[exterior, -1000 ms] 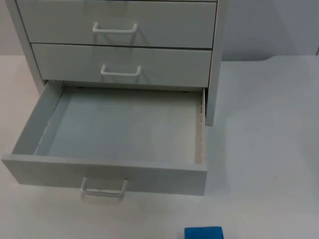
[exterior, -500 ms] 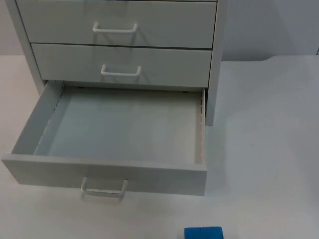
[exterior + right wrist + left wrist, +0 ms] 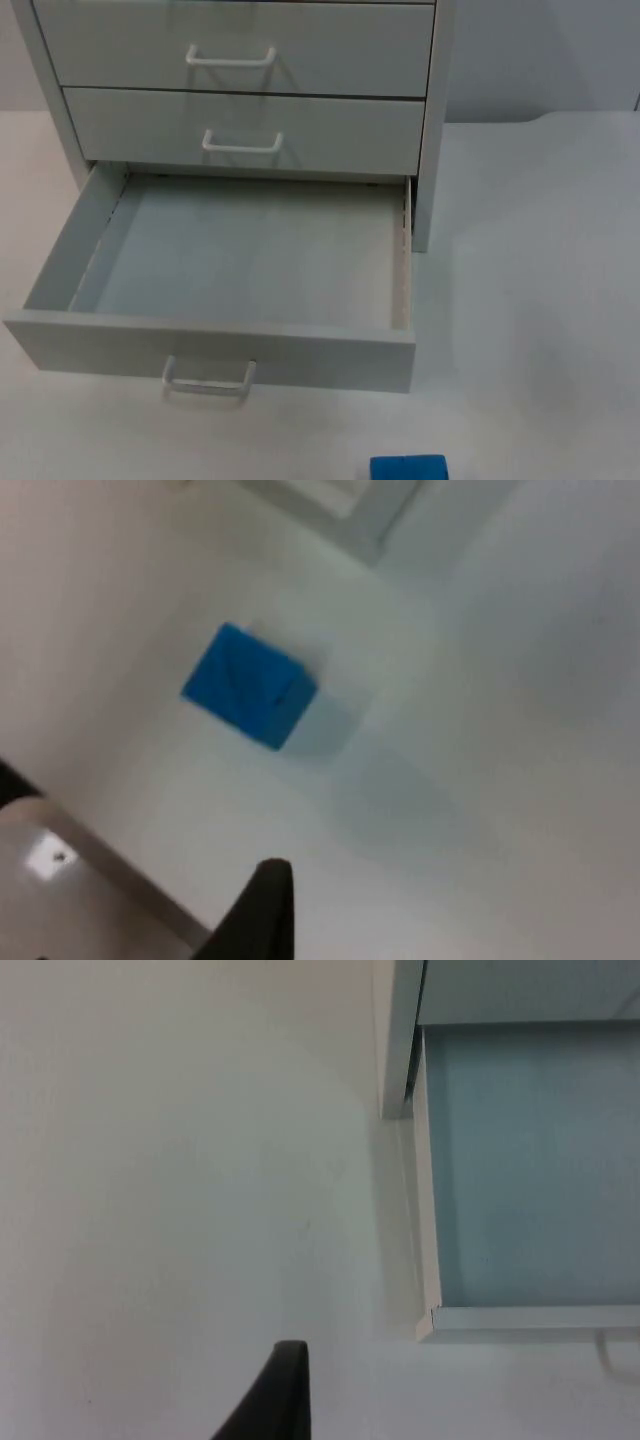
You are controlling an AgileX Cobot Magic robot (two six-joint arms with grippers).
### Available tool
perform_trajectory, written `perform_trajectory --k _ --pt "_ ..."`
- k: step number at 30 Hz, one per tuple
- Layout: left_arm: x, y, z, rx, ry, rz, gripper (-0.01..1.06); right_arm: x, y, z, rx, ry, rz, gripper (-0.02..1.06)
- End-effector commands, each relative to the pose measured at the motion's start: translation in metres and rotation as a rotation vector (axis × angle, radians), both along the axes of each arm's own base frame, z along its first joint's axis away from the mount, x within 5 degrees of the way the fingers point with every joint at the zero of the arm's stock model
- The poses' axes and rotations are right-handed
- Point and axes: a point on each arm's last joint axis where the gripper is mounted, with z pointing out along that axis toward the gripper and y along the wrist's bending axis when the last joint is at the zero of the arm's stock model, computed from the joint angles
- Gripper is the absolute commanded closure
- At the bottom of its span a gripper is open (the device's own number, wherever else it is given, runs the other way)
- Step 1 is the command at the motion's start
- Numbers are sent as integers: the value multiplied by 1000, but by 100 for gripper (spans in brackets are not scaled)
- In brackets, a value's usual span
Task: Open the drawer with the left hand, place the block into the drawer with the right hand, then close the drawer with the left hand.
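The white cabinet's bottom drawer (image 3: 210, 345) stands pulled out and empty, its handle (image 3: 208, 380) facing the table's front edge. A blue block (image 3: 408, 468) lies on the table in front of the drawer's right end, apart from it. My left gripper (image 3: 280, 1400) hovers over bare table just left of the drawer's side wall (image 3: 428, 1260), holding nothing that I can see. In the right wrist view, my right gripper (image 3: 262, 915) hangs above the table a short way from the blue block (image 3: 250, 687), not touching it.
Two upper drawers (image 3: 240, 130) of the cabinet are shut. The grey partition wall (image 3: 540, 50) closes the back right. The table's front edge (image 3: 110, 865) runs close to the block. White table top (image 3: 530, 260) stretches right of the cabinet.
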Motion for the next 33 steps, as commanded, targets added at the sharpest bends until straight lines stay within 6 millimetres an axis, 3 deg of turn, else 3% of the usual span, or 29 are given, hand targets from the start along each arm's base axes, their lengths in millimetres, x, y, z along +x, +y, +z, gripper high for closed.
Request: perform_trajectory --k 1,3,7,8,13,18,33 --pt "-1 -2 1 -11 1 -10 0 -3 21 -6 -12 -1 106 -1" --pt "-1 -2 1 -11 1 -10 0 -3 30 -11 -26 2 147 -1" --pt "-1 -2 1 -11 1 -10 0 1 66 -42 -161 46 292 -1" --pt "-1 -2 1 -11 1 -10 0 1 66 -42 -161 46 292 -1" --pt "-1 -2 1 -11 1 -10 0 18 107 -64 -310 110 466 -1" --pt "-1 -2 1 -11 1 -10 0 28 135 -80 -388 113 620 -1" --pt "-1 -2 1 -16 -5 -8 0 53 165 -127 -529 99 785 -1"
